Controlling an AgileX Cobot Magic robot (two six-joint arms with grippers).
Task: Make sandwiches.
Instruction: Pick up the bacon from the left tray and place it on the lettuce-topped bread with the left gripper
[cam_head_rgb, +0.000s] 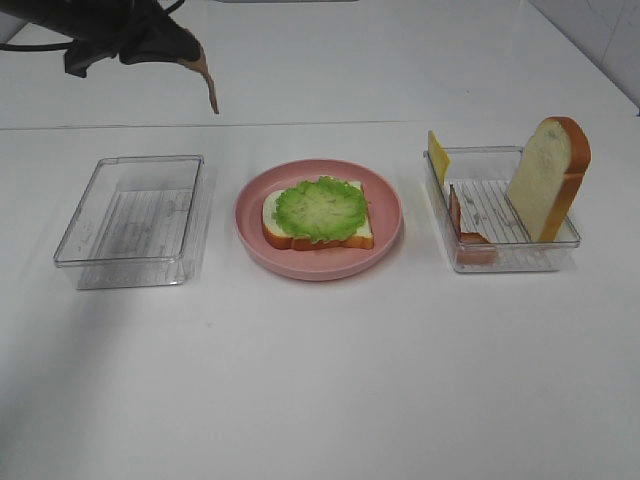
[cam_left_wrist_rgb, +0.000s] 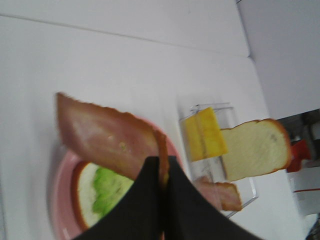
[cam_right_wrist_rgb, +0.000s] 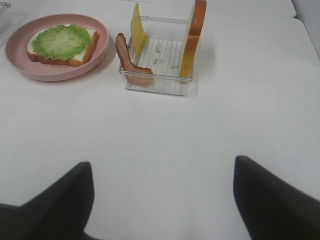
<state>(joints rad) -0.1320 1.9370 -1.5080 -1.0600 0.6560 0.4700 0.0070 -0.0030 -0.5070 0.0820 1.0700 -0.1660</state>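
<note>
- The left tool (cam_left_wrist_rgb: 162, 172), jaws pinched together, grips one end of a brown bacon strip (cam_left_wrist_rgb: 102, 135). The strip dangles from it, clear of the tabletop (cam_head_rgb: 320, 380).
- The left arm is raised at the far left, behind the clear left-hand tray (cam_head_rgb: 130, 262). It is off to the side of the pink plate (cam_head_rgb: 390, 215), where lettuce (cam_head_rgb: 322, 208) tops a bread slice (cam_head_rgb: 275, 212).
- The right tool (cam_right_wrist_rgb: 162, 167) hangs high over the tabletop with its jaws spread wide and nothing between them. It is well short of the right-hand tray (cam_right_wrist_rgb: 155, 86).
- That tray holds a cheese square (cam_right_wrist_rgb: 137, 25) on edge, a second bacon strip (cam_right_wrist_rgb: 127, 62) draped over its wall, and an upright bread slice (cam_right_wrist_rgb: 192, 37).
</note>
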